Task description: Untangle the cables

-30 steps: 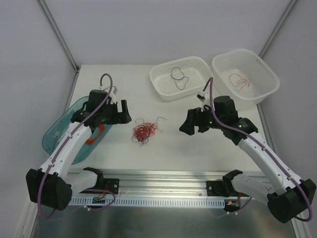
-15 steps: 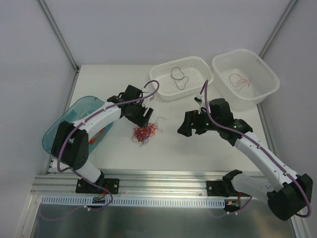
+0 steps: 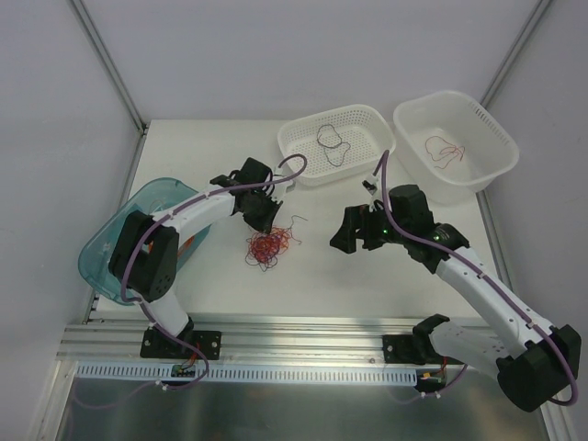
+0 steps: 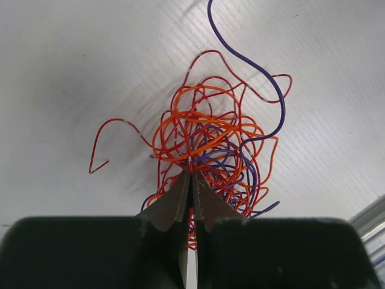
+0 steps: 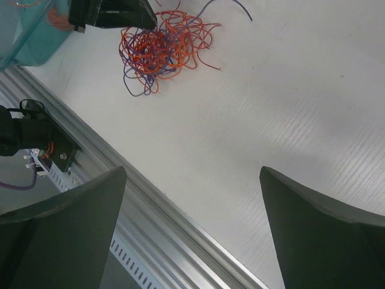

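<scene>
The cables (image 3: 266, 246) lie as a fist-sized tangle of red, orange and purple strands (image 4: 210, 141) near the table's middle, with one purple end curling away. My left gripper (image 3: 265, 220) sits at the tangle's far edge. Its jaws (image 4: 191, 174) are shut, with thin strands pinched between the tips. My right gripper (image 3: 356, 244) hovers to the right of the tangle, apart from it. It stands wide open (image 5: 192, 171) over bare table with nothing between its fingers. In the right wrist view the tangle (image 5: 162, 45) is at top left, under the left gripper (image 5: 111, 12).
A perforated white basket (image 3: 299, 156) at the back holds a dark cable (image 3: 331, 142). The white tub (image 3: 496, 156) beside it holds a red cable (image 3: 447, 152). A teal bin (image 3: 110, 243) stands at the left. An aluminium rail (image 3: 303, 331) runs along the near edge.
My left arm moved a short way down and across to the tangle and its jaws closed from open to shut. The right gripper shifted only slightly and stayed open.
</scene>
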`<state>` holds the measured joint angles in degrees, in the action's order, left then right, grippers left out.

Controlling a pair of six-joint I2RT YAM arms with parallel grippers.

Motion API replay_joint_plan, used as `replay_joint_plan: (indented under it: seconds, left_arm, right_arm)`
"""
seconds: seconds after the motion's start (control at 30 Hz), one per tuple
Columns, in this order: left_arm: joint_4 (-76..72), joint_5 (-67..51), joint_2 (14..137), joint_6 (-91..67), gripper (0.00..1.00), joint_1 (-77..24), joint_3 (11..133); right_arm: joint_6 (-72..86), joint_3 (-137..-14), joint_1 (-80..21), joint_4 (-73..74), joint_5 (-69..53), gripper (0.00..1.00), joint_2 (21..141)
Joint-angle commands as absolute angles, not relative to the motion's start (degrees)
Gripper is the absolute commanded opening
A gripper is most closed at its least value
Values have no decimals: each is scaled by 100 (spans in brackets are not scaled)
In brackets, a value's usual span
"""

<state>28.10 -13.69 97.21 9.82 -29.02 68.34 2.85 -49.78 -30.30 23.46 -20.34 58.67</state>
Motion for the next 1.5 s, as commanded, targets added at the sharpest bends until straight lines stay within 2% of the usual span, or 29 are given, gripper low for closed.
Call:
replay_joint_plan:
  seconds: [0.0,0.47,0.8,1.1,1.2,1.27,1.47]
  left_arm:
    - [2786,-1801,9554,932,0,-2971,6987]
    - [2777,-1108,8605,-2133,0,-3691,7471]
    - [2690,-738,8455,-2821,0,-4192,7646]
    - [2681,-791,8218,-2962,0,-4307,7743]
    - [2681,-782,8025,-2875,0,-4307,7813]
    - [2681,-677,7876,-2681,0,-4307,7892]
    - [2864,-184,7094,-2250,0,-3983,8121]
  right_arm:
    - [509,-4869,-3076,1917,-1986,98,5897]
    - [1748,-4562,-3111,739,-1529,98,6283]
    - [2496,-4228,-3594,-517,-1222,99,7319]
    - [2813,-4315,-4007,-1274,-1222,92,8515]
    - [2909,-4289,-3982,-1388,-1160,84,8946]
    - [2927,-4245,-3964,-1406,-1064,75,9087]
    - [2690,-3947,-3587,-1012,-669,57,8825]
